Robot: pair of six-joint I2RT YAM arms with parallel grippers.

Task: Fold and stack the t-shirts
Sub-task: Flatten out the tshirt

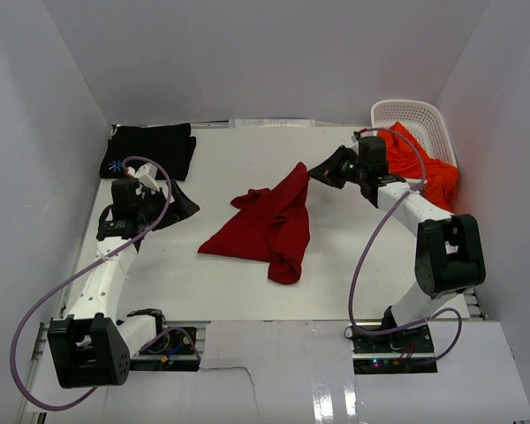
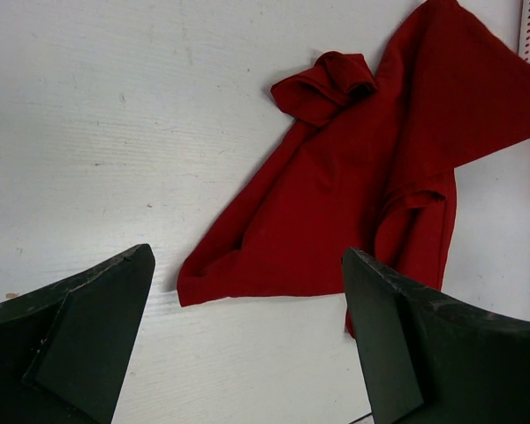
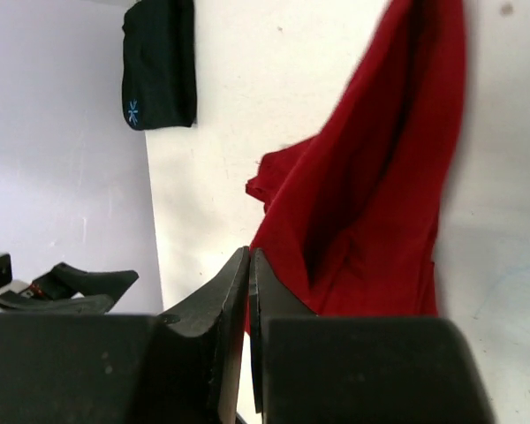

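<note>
Right fingers, pressed together, pinch a corner of one crumpled dark red cloth t-shirt, which sprawls ahead of the spread left fingers. One folded black t-shirt lies off to their side. Behind the right fingers, one orange-red t-shirt fills one white slotted plastic basket.

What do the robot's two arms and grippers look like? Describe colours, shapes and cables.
The left arm and right arm have white links and bulky black joint housings. A purple cable loops loosely along each. The left gripper and right gripper have flat, dark, wedge-shaped fingers tapering to points.
</note>
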